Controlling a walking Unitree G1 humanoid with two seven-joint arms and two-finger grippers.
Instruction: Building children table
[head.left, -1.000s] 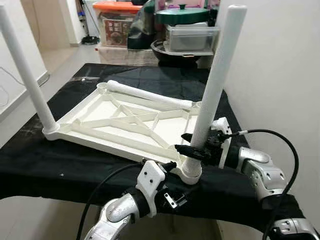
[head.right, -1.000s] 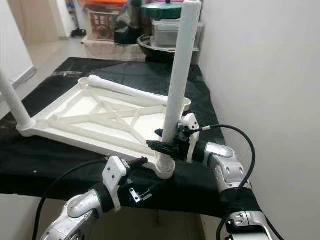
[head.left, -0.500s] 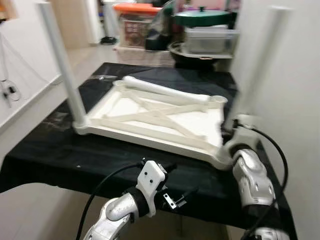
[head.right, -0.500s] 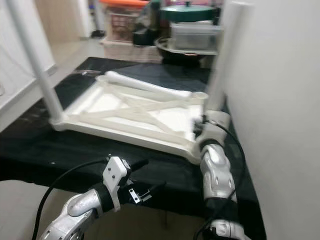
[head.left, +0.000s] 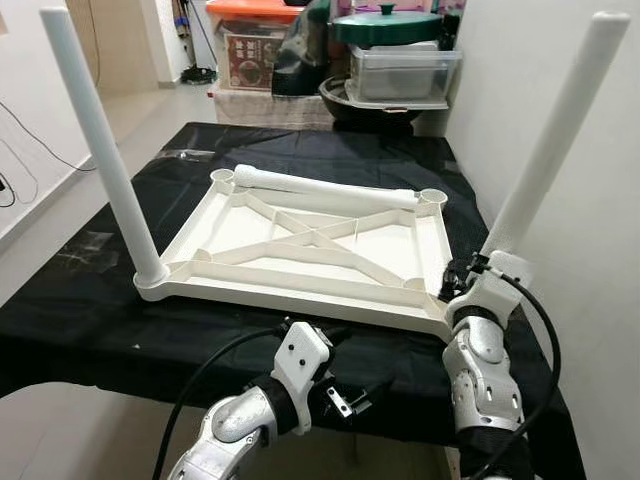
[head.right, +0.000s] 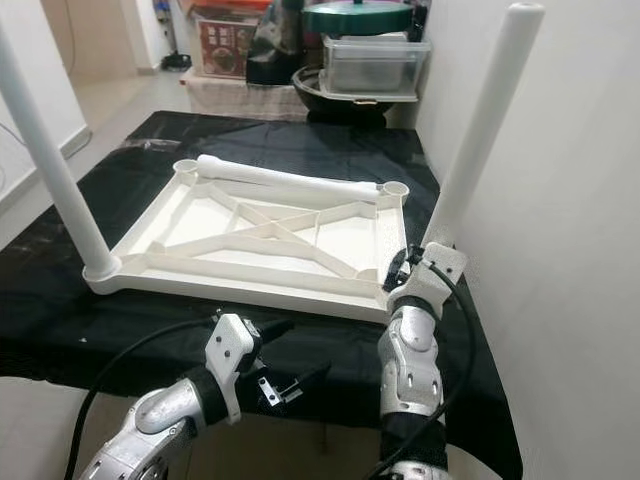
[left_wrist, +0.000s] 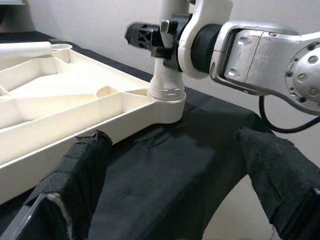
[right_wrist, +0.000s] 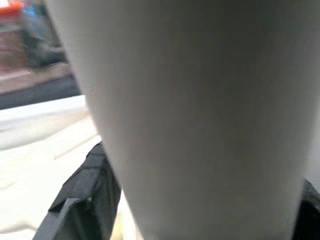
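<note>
A white table top (head.left: 300, 262) lies upside down on a black-covered table (head.left: 90, 310). One white leg (head.left: 100, 150) stands upright in its near left corner. Another leg (head.left: 555, 130) stands in the near right corner socket (left_wrist: 167, 97), and my right gripper (head.left: 462, 272) is shut on it just above the socket. In the right wrist view that leg (right_wrist: 190, 125) is pressed between the fingers. A loose leg (head.left: 325, 187) lies across the far edge. My left gripper (head.left: 355, 360) hangs open just above the table's front edge, its fingers (left_wrist: 85, 165) spread wide.
A white wall (head.left: 610, 300) runs close along the right of the table. Behind the table are storage boxes (head.left: 250, 45), a clear tub (head.left: 400, 75) and a green lid (head.left: 385, 25). Bare floor (head.left: 130, 110) lies to the left.
With my right gripper still shut on the leg, the near right corner has swung right and the table top sits squarer on the cloth. The camera shifted too. The left gripper stayed put.
</note>
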